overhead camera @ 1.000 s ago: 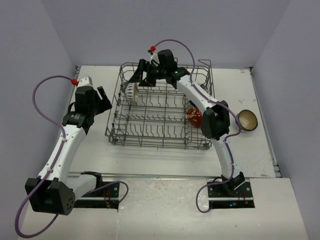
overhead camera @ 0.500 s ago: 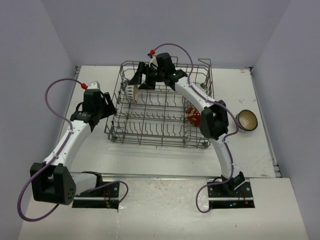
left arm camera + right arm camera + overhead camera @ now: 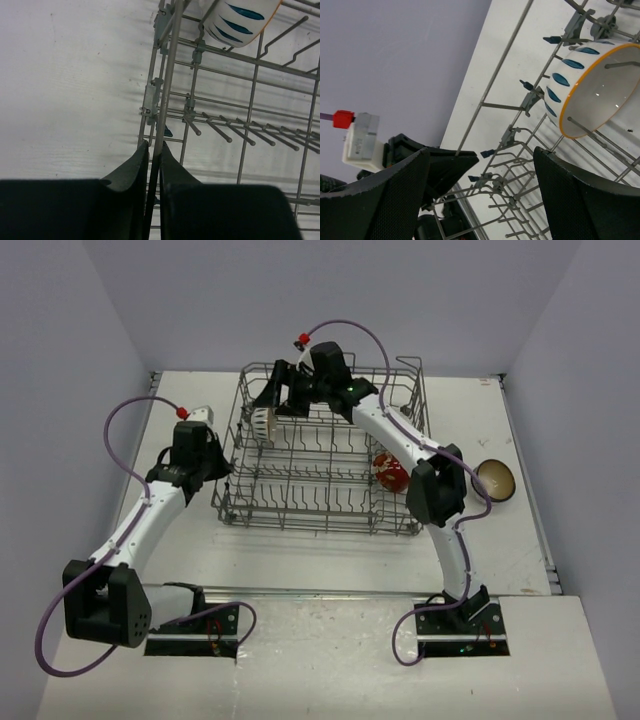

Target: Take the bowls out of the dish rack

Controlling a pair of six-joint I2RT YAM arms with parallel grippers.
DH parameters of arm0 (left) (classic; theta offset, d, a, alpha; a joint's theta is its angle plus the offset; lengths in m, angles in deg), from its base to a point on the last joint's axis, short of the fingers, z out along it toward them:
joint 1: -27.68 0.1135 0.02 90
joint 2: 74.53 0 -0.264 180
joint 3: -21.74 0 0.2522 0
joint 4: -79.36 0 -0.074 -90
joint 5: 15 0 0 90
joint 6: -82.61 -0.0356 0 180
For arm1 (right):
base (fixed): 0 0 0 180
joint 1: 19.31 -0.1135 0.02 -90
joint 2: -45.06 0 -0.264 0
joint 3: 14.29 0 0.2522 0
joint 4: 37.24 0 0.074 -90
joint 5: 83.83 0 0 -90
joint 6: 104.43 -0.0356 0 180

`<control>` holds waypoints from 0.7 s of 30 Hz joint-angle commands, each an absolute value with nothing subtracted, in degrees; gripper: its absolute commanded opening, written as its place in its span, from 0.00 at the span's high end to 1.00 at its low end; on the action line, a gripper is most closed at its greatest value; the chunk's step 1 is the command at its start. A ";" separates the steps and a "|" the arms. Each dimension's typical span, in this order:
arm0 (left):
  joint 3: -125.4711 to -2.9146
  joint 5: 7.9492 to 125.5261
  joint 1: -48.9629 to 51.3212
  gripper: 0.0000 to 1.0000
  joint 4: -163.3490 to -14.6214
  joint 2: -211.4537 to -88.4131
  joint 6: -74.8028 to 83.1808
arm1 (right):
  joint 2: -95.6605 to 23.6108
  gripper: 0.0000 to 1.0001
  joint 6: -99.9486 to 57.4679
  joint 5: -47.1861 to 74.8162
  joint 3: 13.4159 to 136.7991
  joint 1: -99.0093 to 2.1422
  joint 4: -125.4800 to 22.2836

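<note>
The grey wire dish rack (image 3: pixel 320 502) sits mid-table. My left gripper (image 3: pixel 223 476) is at its left side, shut on the top rim wire (image 3: pixel 171 50), which runs between the closed jaws of this gripper (image 3: pixel 154 147). A white bowl with teal marks and an orange rim (image 3: pixel 263 423) (image 3: pixel 242 20) (image 3: pixel 592 90) stands on edge among the tines at the back left. My right gripper (image 3: pixel 275 400) (image 3: pixel 480 165) hovers open beside that bowl, holding nothing. A red patterned bowl (image 3: pixel 390 472) lies at the rack's right end, partly behind the right arm.
A dark brown bowl with a cream inside (image 3: pixel 496 480) rests on the table to the right of the rack. Grey walls close in the table at the back and both sides. The left gripper's body (image 3: pixel 435 170) shows in the right wrist view.
My left gripper moved right to the rack's left rim and shut on the wire. The right gripper shifted slightly over the back-left corner and stayed open.
</note>
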State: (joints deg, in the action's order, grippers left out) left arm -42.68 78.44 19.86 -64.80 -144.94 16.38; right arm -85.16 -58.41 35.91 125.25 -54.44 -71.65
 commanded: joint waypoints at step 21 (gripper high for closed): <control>-37.46 80.62 19.86 1.00 -60.43 -133.94 20.12 | -87.74 0.17 -61.98 28.33 128.14 -57.36 -72.53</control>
State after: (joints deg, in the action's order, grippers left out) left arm -37.28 75.27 19.03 -61.67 -136.17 17.95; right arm -86.01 -61.54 30.95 125.56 -56.78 -72.21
